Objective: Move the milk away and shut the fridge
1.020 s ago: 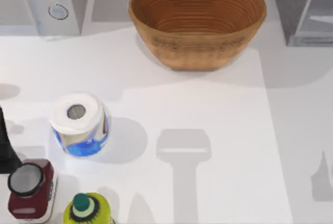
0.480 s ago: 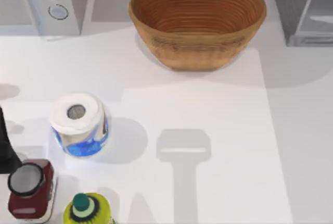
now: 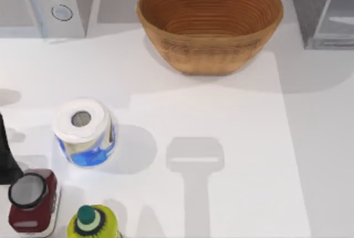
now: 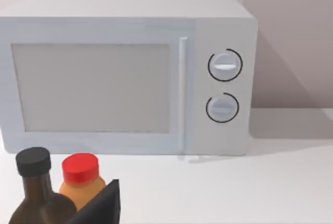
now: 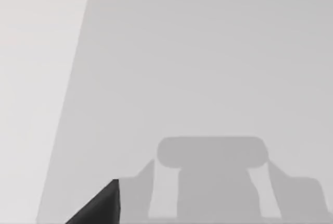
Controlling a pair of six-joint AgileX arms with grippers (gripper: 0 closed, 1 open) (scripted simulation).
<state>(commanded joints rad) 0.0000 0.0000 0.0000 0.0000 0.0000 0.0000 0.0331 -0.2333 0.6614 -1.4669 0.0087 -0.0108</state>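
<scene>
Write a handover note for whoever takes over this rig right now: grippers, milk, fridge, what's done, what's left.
Left gripper: low over the table's left side, facing the microwave.
Right gripper: hanging above a bare stretch of table.
Fridge: at the table's far right corner; from above I cannot tell whether its door is shut.
Done: nothing I can confirm.
Left: find the milk, move it away, then shut the fridge.

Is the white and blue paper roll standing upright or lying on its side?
Upright. In the top view the white and blue paper roll shows its round end and grey core hole facing up.
</scene>
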